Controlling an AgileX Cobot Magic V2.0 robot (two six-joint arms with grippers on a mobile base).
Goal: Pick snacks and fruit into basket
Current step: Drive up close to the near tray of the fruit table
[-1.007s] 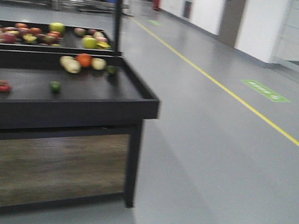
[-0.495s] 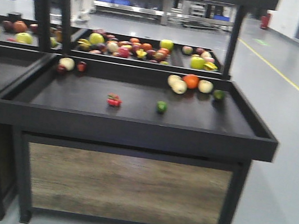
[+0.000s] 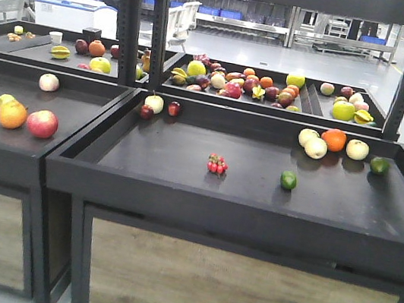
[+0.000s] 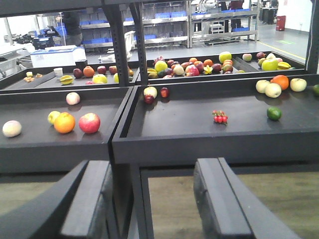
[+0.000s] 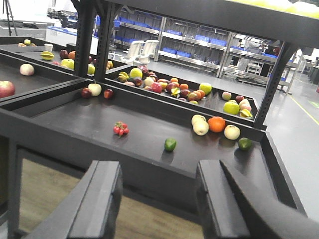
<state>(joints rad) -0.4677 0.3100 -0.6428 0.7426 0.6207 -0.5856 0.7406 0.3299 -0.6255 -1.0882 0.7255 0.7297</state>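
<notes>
Left gripper [image 4: 157,199]: dark flat jaws spread wide, nothing between them. Right gripper [image 5: 159,199]: jaws likewise parted, nothing held. Both stand short of the black shallow display tray [image 3: 169,163], not touching it.

On that tray:
- a small red berry cluster [image 3: 217,165] lies near the centre;
- a dark green round fruit [image 3: 288,180] lies at its 3 o'clock;
- a round orange fruit [image 3: 334,139] sits at its 2 o'clock, just beside cream round fruits [image 3: 315,147].

The neighbouring left tray [image 3: 85,114] carries a red apple [image 3: 42,123]. The rear tray [image 3: 310,99], at 12 o'clock, holds a heap of mixed fruit [image 3: 258,87].
</notes>
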